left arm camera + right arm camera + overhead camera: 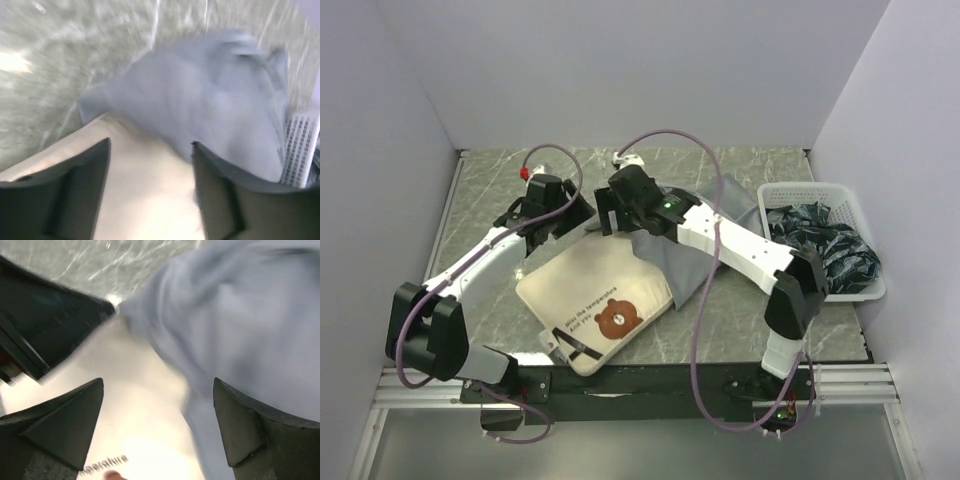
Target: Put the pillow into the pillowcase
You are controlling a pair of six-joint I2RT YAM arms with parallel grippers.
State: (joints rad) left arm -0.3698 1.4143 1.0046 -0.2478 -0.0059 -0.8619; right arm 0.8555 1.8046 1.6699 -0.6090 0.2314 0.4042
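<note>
Seen from above, a grey marbled table (740, 335) walled in white holds the scene, with two arms reaching in from its near edge. Largest of the soft goods, the grey pillowcase (672, 268) lies crumpled right of centre, running from under the right arm toward the back of the table, and its near edge lies over the far right corner of the pillow (582, 290). That cream pillow rests flat and diagonal at the table's near centre, almost wholly outside the case, with its printed end toward the arms' bases. A white slatted basket (810, 188) of dark packets stands at the right edge, beside the pillowcase.

Both grippers hover over the pillow's far end. The left gripper (150, 147) has its fingers spread, with only cream fabric and grey cloth below the gap. The right gripper (157, 385) also stands wide, gripping nothing, above the line where case meets pillow. Smallest details: a brown bear face (617, 319) and black lettering (588, 316) on the pillow.
</note>
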